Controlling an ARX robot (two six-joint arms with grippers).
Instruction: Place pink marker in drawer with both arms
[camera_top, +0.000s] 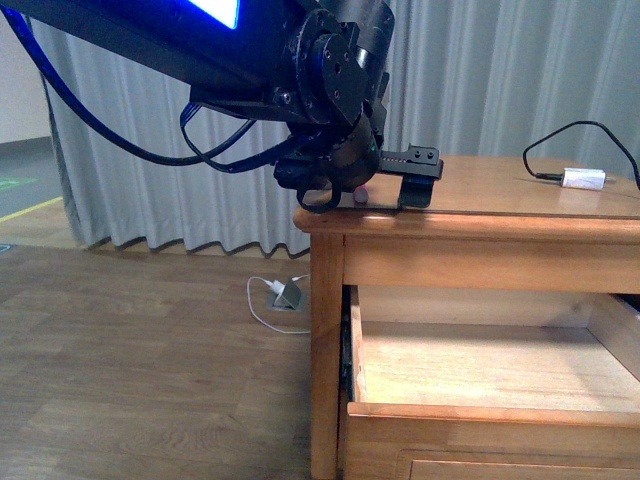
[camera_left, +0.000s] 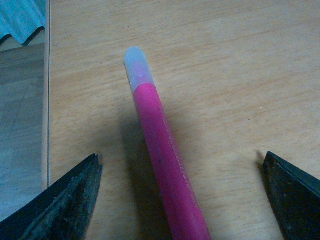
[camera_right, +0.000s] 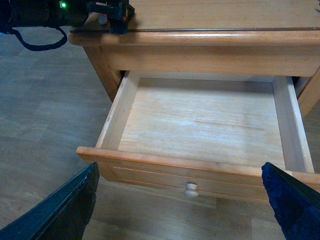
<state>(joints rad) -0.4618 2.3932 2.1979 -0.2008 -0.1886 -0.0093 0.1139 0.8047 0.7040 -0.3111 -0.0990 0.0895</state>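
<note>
Left wrist view is showing the left claw (camera_left: 181, 165) gaping apart astride the pink marker (camera_left: 155, 140), which is pointing straight ahead along the worktop (camera_left: 240, 75).

Items counted: one pink marker (camera_left: 165, 165), one drawer (camera_right: 150, 161) with one knob (camera_right: 190, 189), one tabletop (camera_top: 490, 190). One white box (camera_top: 583, 179) with one black cable (camera_top: 570, 133) — one adapter (camera_top: 288, 294) on the floor (camera_top: 150, 360). Tools: two — left tool (camera_left: 181, 159) and right tool (camera_right: 178, 167).
</note>
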